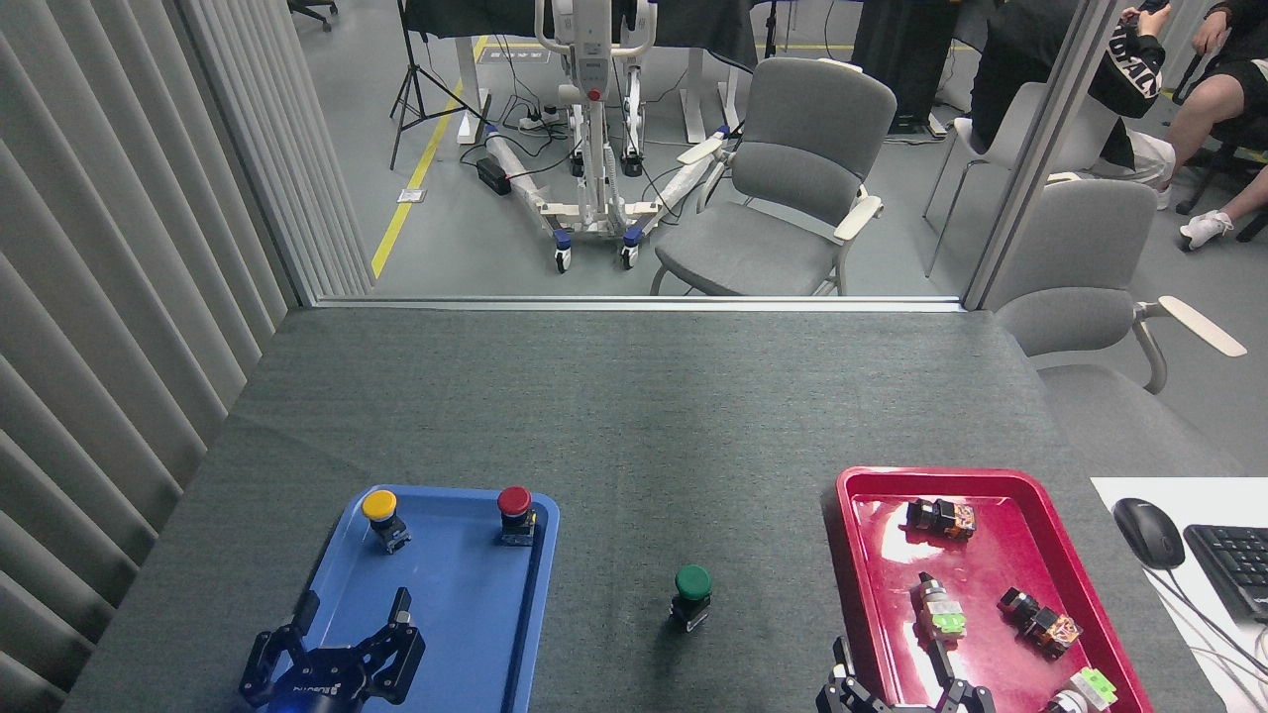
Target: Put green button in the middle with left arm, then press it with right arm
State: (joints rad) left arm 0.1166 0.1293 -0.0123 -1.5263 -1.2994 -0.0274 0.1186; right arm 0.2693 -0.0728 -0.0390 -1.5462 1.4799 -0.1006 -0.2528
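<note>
Left gripper (349,622): fingers spread, empty, over the blue tray (466,634) near edge.
Green button (691,594): upright on the grey cloth (634,436), between trays, near front edge.
Right gripper (897,663): fingers apart, at front edge. To press well: descend squarely onto the cap, avoiding tipping.

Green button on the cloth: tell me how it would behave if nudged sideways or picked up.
The green button carries a wide round cap on a narrower dark body, so a sideways nudge would probably tip it. On its side, the round cap might let it roll. It looks rigid and small, likely light; the textured table should limit sliding.
</note>
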